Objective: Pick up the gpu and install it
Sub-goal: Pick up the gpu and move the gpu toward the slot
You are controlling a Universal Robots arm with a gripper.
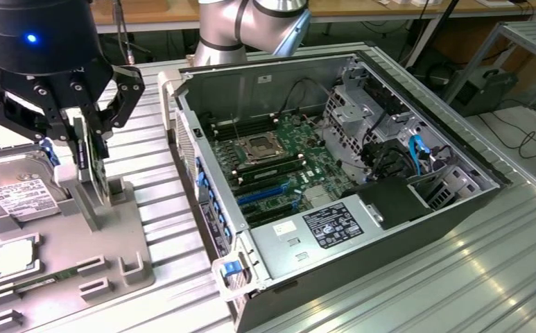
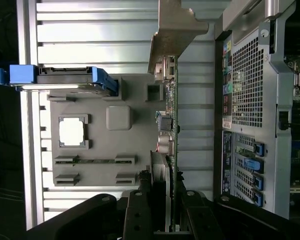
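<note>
Black jaws, pinched narrowly on upright gpu [image 1: 92,166], over grey tray [image 1: 110,243]

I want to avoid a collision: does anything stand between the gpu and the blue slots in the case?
Yes. The gpu stands upright at the pincer over the grey tray. The case's wall rises between it and the blue slots. The case is open on top, and nothing visible covers the slots.
</note>
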